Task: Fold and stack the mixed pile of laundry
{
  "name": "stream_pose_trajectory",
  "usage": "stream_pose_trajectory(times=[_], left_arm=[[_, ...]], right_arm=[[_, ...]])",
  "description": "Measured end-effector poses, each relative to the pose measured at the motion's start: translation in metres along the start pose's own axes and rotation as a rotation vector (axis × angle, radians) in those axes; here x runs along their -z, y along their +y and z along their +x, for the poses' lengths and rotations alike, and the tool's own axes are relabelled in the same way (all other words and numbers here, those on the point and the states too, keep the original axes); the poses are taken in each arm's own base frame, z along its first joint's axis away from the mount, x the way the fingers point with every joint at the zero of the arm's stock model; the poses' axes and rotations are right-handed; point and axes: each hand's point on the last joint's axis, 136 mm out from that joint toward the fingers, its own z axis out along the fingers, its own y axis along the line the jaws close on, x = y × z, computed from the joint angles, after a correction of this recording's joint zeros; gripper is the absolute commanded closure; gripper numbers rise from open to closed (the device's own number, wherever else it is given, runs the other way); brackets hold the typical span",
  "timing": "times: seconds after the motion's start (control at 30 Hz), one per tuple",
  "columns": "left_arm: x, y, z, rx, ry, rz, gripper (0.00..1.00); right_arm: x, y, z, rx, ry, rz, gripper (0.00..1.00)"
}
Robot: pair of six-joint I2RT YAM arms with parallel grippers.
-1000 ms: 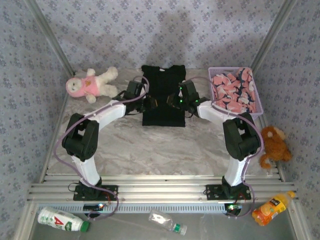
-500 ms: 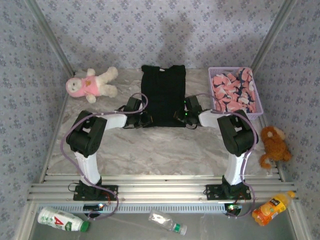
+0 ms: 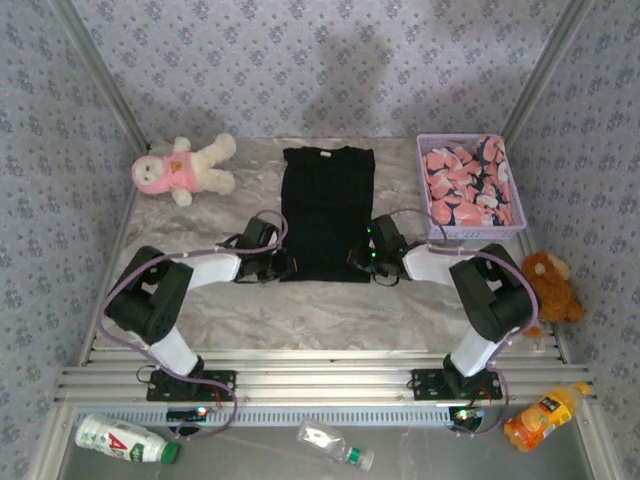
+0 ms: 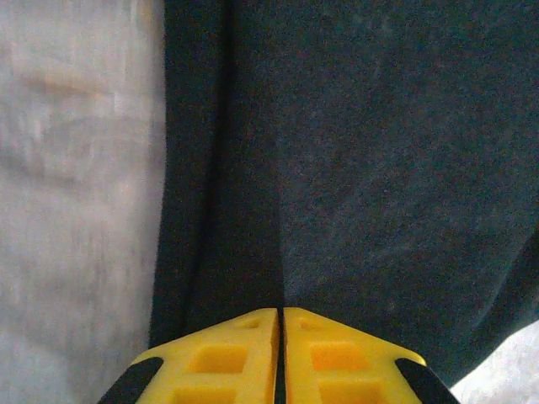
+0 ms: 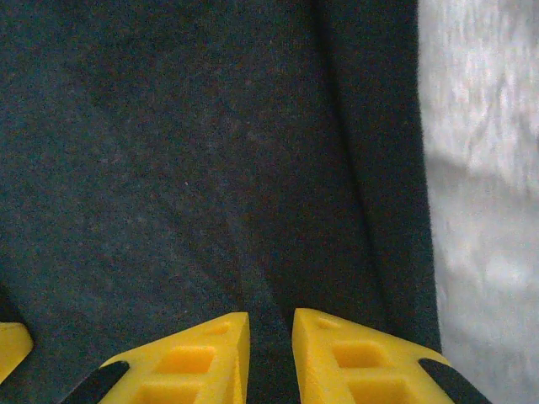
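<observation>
The black T-shirt (image 3: pixel 327 210) lies flat and narrow down the middle of the marble table, its sides folded in. My left gripper (image 3: pixel 283 265) sits at its near left hem corner and my right gripper (image 3: pixel 360 262) at the near right corner. In the left wrist view the yellow fingers (image 4: pixel 227 358) of the left gripper (image 4: pixel 280 310) are pressed together on a ridge of black cloth (image 4: pixel 379 168). The right gripper (image 5: pixel 271 313) pinches a thicker fold of the shirt (image 5: pixel 168 168). The pink printed garment (image 3: pixel 465 185) lies bunched in the basket.
The lavender basket (image 3: pixel 476 232) stands at the back right. A pink-and-white plush toy (image 3: pixel 180 170) lies back left, a brown plush (image 3: pixel 545 290) off the right edge. Bottles (image 3: pixel 540 415) lie in front of the arm bases. Bare marble (image 3: pixel 300 310) spreads near the hem.
Both grippers have drawn back toward the arm bases, dragging the T-shirt's hem with them. The shirt now lies longer, flatter and nearer.
</observation>
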Motion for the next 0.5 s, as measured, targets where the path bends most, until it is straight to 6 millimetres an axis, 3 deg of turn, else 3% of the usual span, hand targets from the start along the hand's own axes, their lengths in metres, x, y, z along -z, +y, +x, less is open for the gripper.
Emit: stream_pose_trajectory(times=[0.1, 0.17, 0.23, 0.4, 0.5], left_arm=[[0.005, -0.003, 0.027, -0.030, 0.046, -0.033, 0.86], [0.008, -0.005, 0.043, -0.050, 0.074, -0.060, 0.84], [0.013, -0.006, 0.054, -0.057, 0.092, -0.086, 0.75], [0.032, 0.003, 0.052, -0.041, 0.053, -0.158, 0.49], [0.045, 0.002, 0.047, -0.046, 0.023, -0.177, 0.47]], right_arm=[[0.008, 0.003, 0.023, 0.024, 0.035, 0.017, 0.72], [0.013, 0.005, 0.035, 0.038, 0.050, 0.031, 0.59], [0.021, 0.008, 0.047, 0.046, 0.058, 0.045, 0.46], [0.045, 0.009, 0.059, 0.082, 0.049, 0.091, 0.37], [0.054, 0.000, 0.060, 0.088, 0.039, 0.139, 0.37]])
